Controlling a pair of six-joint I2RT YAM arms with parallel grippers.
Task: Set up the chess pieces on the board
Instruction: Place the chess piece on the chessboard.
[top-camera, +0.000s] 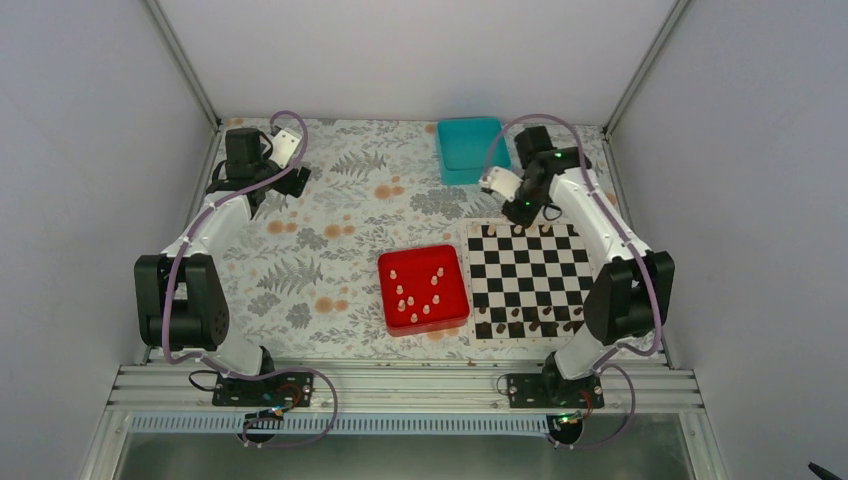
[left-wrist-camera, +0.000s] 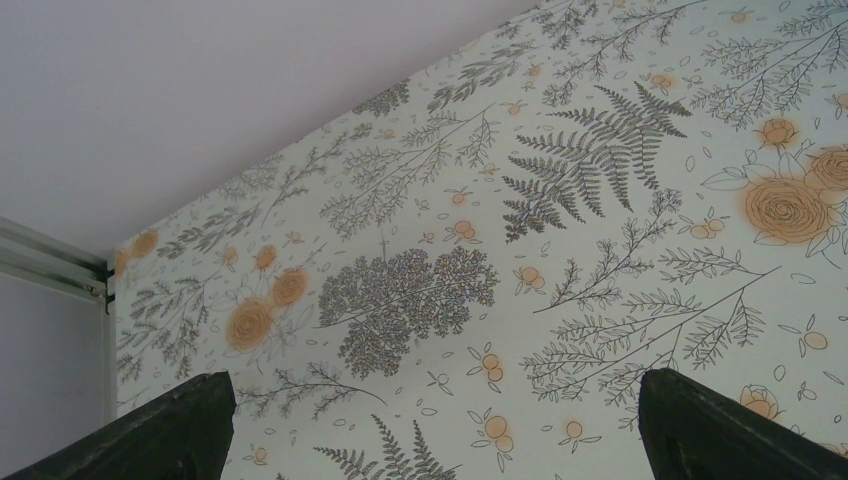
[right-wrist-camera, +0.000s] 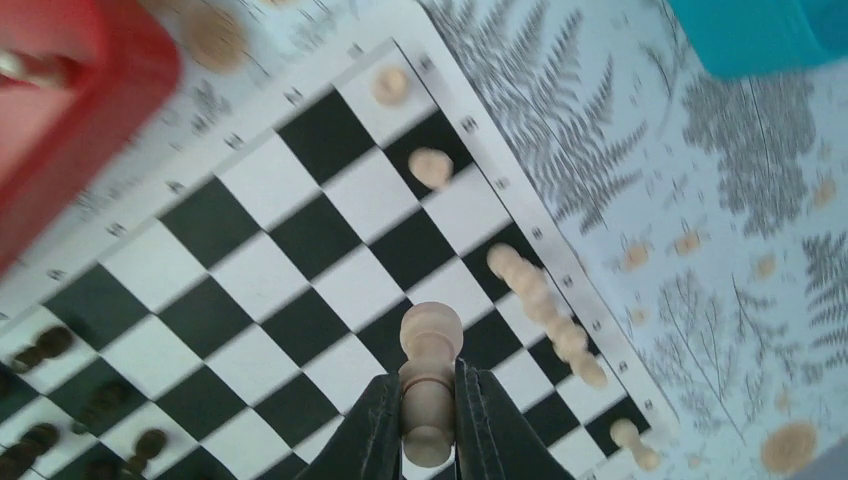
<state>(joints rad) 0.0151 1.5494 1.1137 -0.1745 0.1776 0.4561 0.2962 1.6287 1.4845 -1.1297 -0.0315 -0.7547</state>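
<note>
Dark pieces: they stand on the nearest rows of the board, at the side of the arm bases.
Red tray: just left of the board; several pale chess pieces are inside it.
Board: it lies flat on the flowered table cloth, in front of the right arm.
Right gripper: over the far part of the board, jaws clenched on one pale piece, which is upright between them.
Far row: a few pale chess pieces already stand on the edge squares.
Teal tray: behind the board, not touching it.
Left gripper: at the far left corner, jaws released wide, only cloth between them.
</note>
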